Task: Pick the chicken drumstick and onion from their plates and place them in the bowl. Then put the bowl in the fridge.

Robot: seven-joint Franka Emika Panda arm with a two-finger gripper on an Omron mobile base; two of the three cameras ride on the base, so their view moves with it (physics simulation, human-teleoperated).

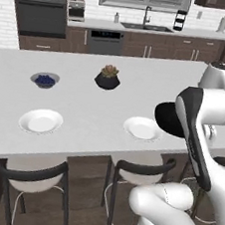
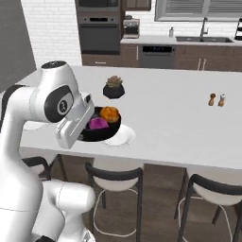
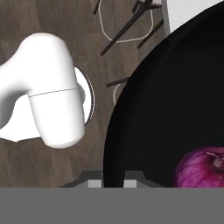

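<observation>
My gripper (image 3: 114, 183) is shut on the near rim of the black bowl (image 3: 175, 113), which it holds at the counter's front edge. In the hand view the wooden floor and stools show past the rim. The purple-red onion (image 3: 203, 168) lies inside the bowl. From the right base view the orange-brown chicken drumstick (image 2: 109, 114) rests beside the onion (image 2: 98, 124) in the bowl (image 2: 106, 130), just above one white plate (image 2: 124, 137). Both plates (image 1: 40, 120) (image 1: 142, 128) sit bare near the counter's front, and the bowl (image 1: 165, 119) is partly hidden behind my arm. A plain grey wall stands at far left.
A black plant pot (image 1: 108, 79) and a grey bowl of blue berries (image 1: 44, 80) stand mid-counter. Salt and pepper shakers (image 2: 216, 99) are at the right. Bar stools (image 2: 113, 177) (image 2: 212, 189) line the counter's front edge (image 2: 179, 163) below me.
</observation>
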